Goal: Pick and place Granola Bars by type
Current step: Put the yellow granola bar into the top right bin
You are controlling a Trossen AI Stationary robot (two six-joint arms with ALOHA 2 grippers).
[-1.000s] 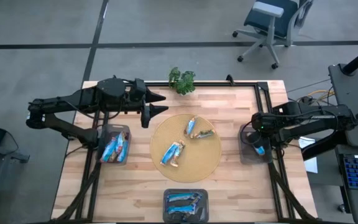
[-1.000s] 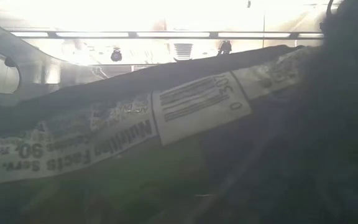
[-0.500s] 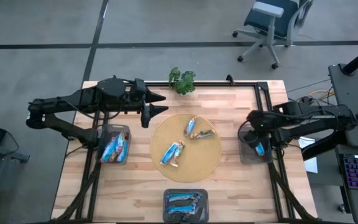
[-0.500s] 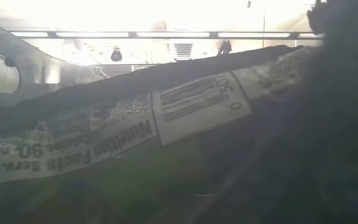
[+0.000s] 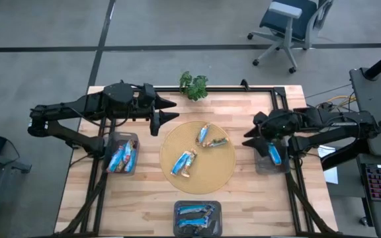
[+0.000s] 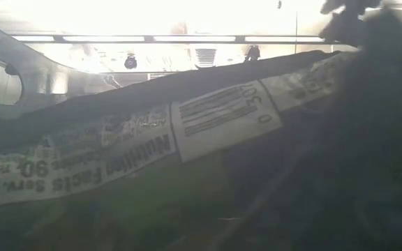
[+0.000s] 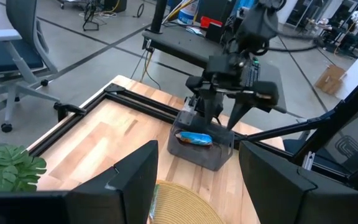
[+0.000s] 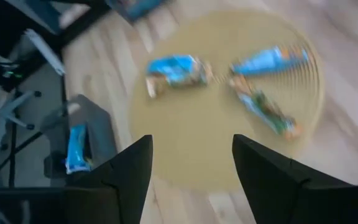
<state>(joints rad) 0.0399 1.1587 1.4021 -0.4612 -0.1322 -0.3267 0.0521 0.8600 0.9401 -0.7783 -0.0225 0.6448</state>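
Four foil-wrapped granola bars lie on a round woven mat (image 5: 197, 180): two blue (image 5: 207, 134), two brown and greenish (image 5: 218, 141). The right wrist view shows them too (image 8: 176, 71) (image 8: 269, 60) (image 8: 266, 112). My right gripper (image 5: 250, 140) is open and empty, between the mat's right edge and the right bin (image 5: 262, 165). That bin holds one blue bar (image 5: 274, 155), which also shows in the left wrist view (image 7: 194, 138). My left gripper (image 5: 172, 110) is open and empty, off the mat's far-left edge.
A grey bin at the left (image 5: 122, 155) and another at the near edge (image 5: 197, 215) each hold several blue bars. A small green plant (image 5: 193, 84) stands at the far edge. A black frame borders the table. A bar wrapper (image 6: 152, 139) close to the lens blocks the low view.
My right gripper has come away from the right bin and moved toward the table's left, to the mat's right edge. The blue bar has stayed lying in that bin. My left arm has kept still.
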